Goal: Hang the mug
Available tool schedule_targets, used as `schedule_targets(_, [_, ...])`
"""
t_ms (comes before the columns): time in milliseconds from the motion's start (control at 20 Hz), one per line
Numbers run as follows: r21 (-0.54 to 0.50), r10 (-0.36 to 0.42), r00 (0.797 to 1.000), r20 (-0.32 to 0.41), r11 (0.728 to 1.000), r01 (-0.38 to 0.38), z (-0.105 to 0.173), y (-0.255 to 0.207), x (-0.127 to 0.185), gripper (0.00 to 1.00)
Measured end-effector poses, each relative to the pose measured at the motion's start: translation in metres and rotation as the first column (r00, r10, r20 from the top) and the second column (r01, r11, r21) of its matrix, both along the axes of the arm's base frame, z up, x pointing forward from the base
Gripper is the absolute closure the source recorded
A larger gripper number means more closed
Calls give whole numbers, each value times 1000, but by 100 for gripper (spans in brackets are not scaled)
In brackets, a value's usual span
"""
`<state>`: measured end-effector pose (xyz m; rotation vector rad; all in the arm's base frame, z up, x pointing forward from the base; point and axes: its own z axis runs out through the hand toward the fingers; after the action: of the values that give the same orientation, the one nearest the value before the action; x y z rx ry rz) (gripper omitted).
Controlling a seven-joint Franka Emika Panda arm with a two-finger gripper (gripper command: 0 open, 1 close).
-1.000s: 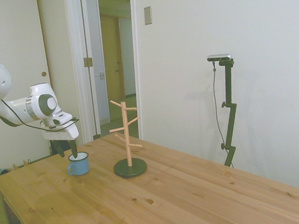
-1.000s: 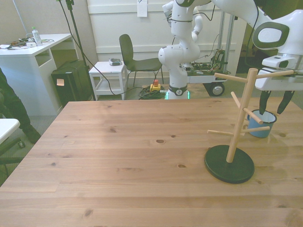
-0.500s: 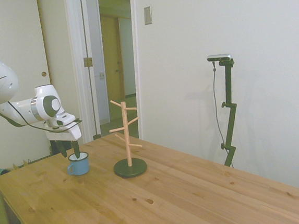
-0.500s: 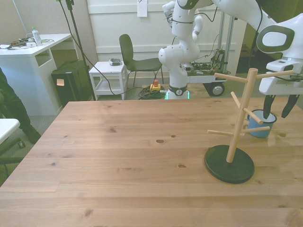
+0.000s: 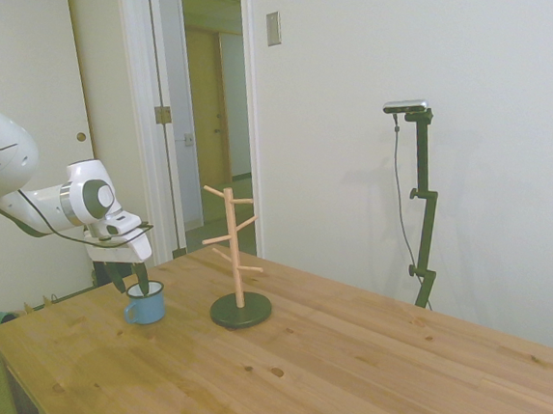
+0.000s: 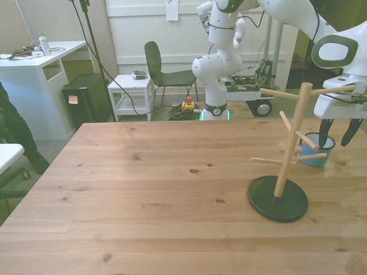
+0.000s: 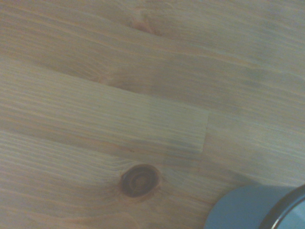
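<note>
The mug (image 5: 144, 304) stands upright on the worktop (image 5: 340, 368), near the corner at the side view's left, with a strip of bare wood between it and the near edge there; in the front view the mug (image 6: 316, 151) sits close to the worktop's (image 6: 143, 189) edge at the front view's right, partly behind the pegs of the tree (image 6: 289, 149). The wrist view catches only a curved piece of the mug (image 7: 248, 210) with its dark rim, beside a knot (image 7: 139, 180) in the planks.

The claw (image 5: 129, 279) hangs over the mug with its fingers apart; one dark finger (image 5: 141, 275) dips at or just inside the rim, the other (image 5: 115, 276) stands outside the mug on the side away from the tree; in the front view the claw (image 6: 336, 132) shows the same spread, one finger (image 6: 323, 133) over the mug's mouth, the other (image 6: 349, 132) beyond it toward the front view's right. Whether a finger touches the rim cannot be told.

The tree (image 5: 236, 262) stands on its dark round base (image 5: 240, 309) just beside the mug, apart from it; the base (image 6: 277, 198) lies nearer the camera in the front view. The rest of the worktop is open wood toward the front view's left and the near edge.
</note>
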<state>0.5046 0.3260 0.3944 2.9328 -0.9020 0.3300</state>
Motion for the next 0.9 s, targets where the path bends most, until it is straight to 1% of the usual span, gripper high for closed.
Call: schedule_targets(900, [5, -12, 1000, 13, 1000, 12, -1, -11, 1, 100])
